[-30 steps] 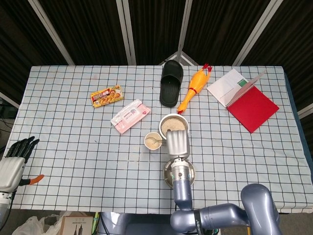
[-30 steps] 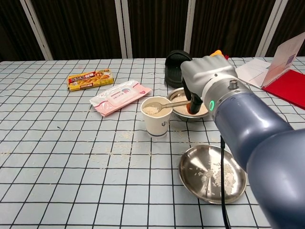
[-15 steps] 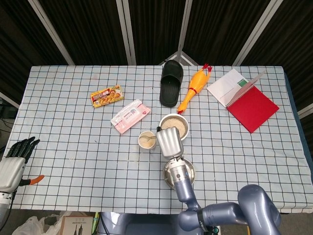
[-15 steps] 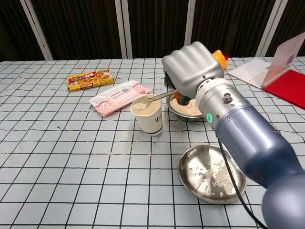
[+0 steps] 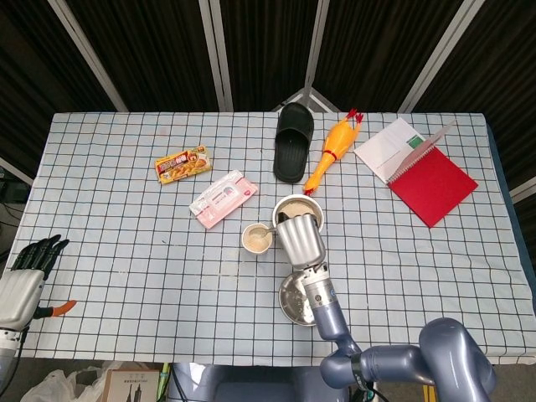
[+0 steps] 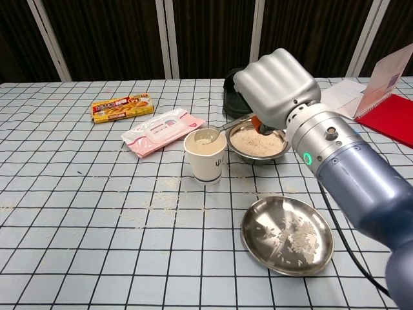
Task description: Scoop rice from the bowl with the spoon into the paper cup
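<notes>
A white paper cup (image 6: 205, 158) with rice in it stands left of the steel rice bowl (image 6: 258, 143). My right hand (image 6: 277, 87) grips the spoon (image 6: 210, 136) by its handle. The spoon's scoop holds rice and hovers level over the cup's mouth. From the head view the cup (image 5: 256, 239) sits just left of the right hand (image 5: 299, 239), which covers part of the rice bowl (image 5: 299, 209). My left hand (image 5: 25, 280) rests far off at the table's front left corner, fingers stretched out and holding nothing.
An empty steel dish (image 6: 287, 234) with stray grains lies in front of the bowl. A wipes pack (image 5: 222, 198), a curry box (image 5: 182, 163), a black slipper (image 5: 293, 142), a rubber chicken (image 5: 332, 149) and a red notebook (image 5: 431, 184) lie behind. Rice grains (image 6: 164, 203) dot the cloth.
The right hand swung left with the spoon dipped in the cup, then came back right and rose. The spoon now sits above the rim with rice on it. The left hand stayed put.
</notes>
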Controlling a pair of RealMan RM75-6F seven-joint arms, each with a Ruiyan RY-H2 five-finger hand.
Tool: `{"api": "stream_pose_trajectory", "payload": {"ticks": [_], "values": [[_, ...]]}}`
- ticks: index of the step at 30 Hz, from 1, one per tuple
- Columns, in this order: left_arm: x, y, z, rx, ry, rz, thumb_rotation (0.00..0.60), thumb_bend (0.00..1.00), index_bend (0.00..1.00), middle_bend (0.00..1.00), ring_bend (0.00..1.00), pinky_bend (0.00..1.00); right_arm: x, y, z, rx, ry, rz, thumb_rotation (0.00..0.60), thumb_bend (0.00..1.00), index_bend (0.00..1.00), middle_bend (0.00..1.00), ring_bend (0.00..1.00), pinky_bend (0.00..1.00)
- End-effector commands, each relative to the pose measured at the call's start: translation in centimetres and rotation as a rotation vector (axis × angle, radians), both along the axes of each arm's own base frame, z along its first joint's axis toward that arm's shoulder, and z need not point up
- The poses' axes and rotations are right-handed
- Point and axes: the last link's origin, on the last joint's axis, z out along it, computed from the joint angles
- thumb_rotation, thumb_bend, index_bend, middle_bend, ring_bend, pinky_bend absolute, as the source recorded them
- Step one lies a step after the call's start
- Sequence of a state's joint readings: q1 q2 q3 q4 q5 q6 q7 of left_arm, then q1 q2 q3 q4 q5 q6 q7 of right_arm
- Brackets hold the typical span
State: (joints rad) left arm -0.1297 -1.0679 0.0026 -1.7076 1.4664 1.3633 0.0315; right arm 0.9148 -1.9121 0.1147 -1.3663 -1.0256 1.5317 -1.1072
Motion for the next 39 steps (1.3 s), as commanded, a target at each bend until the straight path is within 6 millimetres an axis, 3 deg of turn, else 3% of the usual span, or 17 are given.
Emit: {"api": "stream_pose_trajectory", "payload": {"ticks": [1,14,22,39], "values": [[0.0,0.0,0.0,-0.001,-0.002,0.001,0.600,0.00,0.00,0.00,0.00,0.00,-0.1,-0.1,0.2,-0.007,0.005,0.013,0.600,0.59,0.66,0.88,0.95,1.00],[0.1,0.0,-0.1,-0.009,-0.001,0.002,0.600,0.00,0.00,0.00,0.00,0.00,-1.6,0.1,0.0,-0.078,0.176,0.276,0.600,0.59,0.66,0.88,0.95,1.00],[0.1,0.0,-0.1,-0.007,-0.004,0.004,0.600,0.00,0.00,0.00,0.00,0.00,-2.5,-0.5,-0.5,-0.097,0.214,0.290,0.600,0.59,0.66,0.88,0.95,1.00],[0.0,0.0,-0.1,-0.010,-0.002,0.008,0.600,0.00,0.00,0.00,0.00,0.00,-2.9,-0.5,0.2,-0.111,0.264,0.375,0.600,0.59,0.67,0.88,0.95,1.00]]}}
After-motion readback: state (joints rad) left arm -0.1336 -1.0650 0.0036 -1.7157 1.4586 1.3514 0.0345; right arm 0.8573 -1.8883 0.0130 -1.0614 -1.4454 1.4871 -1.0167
